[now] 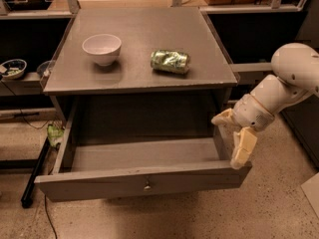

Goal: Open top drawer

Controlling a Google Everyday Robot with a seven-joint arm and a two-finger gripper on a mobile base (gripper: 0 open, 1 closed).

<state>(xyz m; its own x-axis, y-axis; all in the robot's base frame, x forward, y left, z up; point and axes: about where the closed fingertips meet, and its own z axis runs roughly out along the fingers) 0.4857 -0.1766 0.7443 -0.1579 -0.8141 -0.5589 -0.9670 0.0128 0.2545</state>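
Nearest, at 6 o'clock, the top drawer [99, 183] stands pulled out: flat matte grey front, small metal knob [147, 184]. At 3 o'clock the cream gripper [228, 142] hangs beside its right corner, fingers spread, holding nothing. Beyond, on the smooth grey tabletop [199, 59], sit a round white bowl [101, 48] and a dented green can [170, 61], its print unreadable.

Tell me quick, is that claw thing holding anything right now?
Gripper: open, holding nothing, at the right end of the pulled-out top drawer.
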